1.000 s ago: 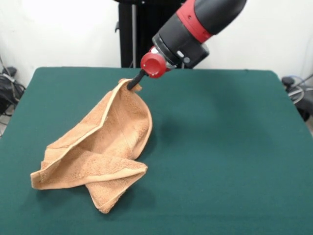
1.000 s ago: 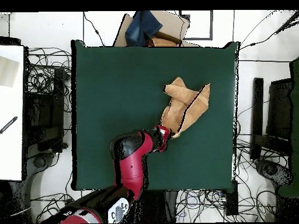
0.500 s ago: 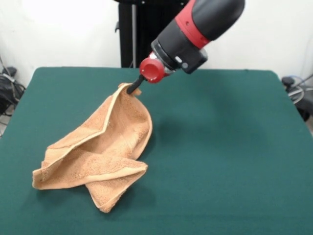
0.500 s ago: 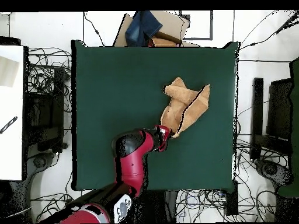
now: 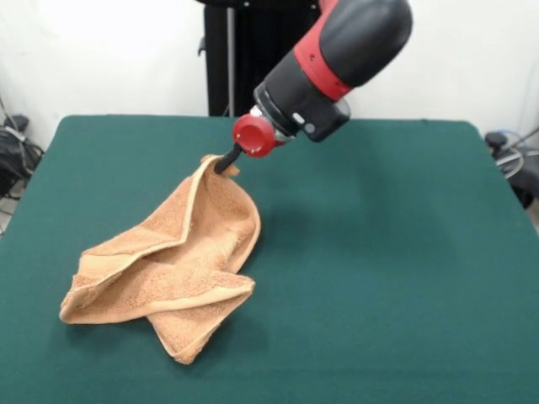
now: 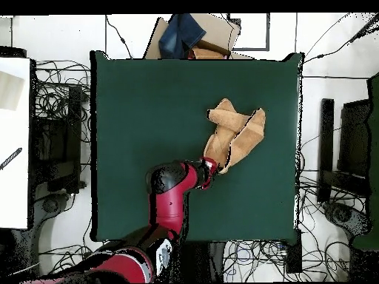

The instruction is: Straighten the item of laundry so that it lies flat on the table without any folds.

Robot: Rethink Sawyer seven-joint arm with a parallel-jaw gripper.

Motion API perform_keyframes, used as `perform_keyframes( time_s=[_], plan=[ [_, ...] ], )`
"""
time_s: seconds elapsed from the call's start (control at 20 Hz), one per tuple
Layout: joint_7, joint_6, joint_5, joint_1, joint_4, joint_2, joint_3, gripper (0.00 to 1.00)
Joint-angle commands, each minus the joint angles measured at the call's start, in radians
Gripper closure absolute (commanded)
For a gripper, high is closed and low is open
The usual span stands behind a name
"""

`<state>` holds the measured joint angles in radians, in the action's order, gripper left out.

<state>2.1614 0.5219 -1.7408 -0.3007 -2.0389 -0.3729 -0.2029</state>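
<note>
The item of laundry (image 5: 173, 261), a peach-orange terry towel, lies crumpled and folded over itself on the left half of the green table (image 5: 387, 252). One corner of it is pulled up off the cloth, with my gripper (image 5: 224, 162) shut on that corner. The rest of the towel trails down to the near left, where a doubled flap rests on the table. From overhead the towel (image 6: 238, 133) sits right of centre and the gripper (image 6: 211, 167) holds its lower corner.
A cardboard box with blue cloth (image 6: 189, 35) sits beyond the table's top edge in the overhead view. Cables and equipment surround the table (image 6: 148, 111) on both sides. A white surface (image 6: 13, 140) stands at the left.
The gripper has shifted a little to the left and lower in the front view, carrying the held corner with it. The towel's lower folds have settled slightly.
</note>
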Motion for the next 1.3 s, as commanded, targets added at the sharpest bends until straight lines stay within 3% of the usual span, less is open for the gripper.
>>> perform_keyframes(
  time_s=[0.05, 0.1, 0.3, 0.35, 0.45, 0.7, 0.95, 1.3],
  plan=[
    [-0.06, 0.114, -0.075, 0.067, 0.103, -0.008, 0.22, 1.0],
    [-0.084, 0.109, -0.058, 0.077, 0.108, -0.006, 0.224, 1.0],
    [-0.372, 0.058, 0.024, 0.129, 0.106, -0.01, 0.242, 1.0],
    [-0.601, -0.034, 0.079, 0.164, 0.106, -0.008, 0.239, 1.0],
    [-0.705, -0.036, 0.069, 0.191, 0.108, -0.01, 0.262, 1.0],
    [-0.809, -0.097, 0.172, 0.213, 0.119, 0.001, 0.234, 1.0],
    [-1.065, -0.017, 0.062, 0.308, 0.136, -0.026, 0.336, 1.0],
    [-1.177, 0.004, 0.073, 0.421, 0.169, -0.026, 0.397, 1.0]
  ],
)
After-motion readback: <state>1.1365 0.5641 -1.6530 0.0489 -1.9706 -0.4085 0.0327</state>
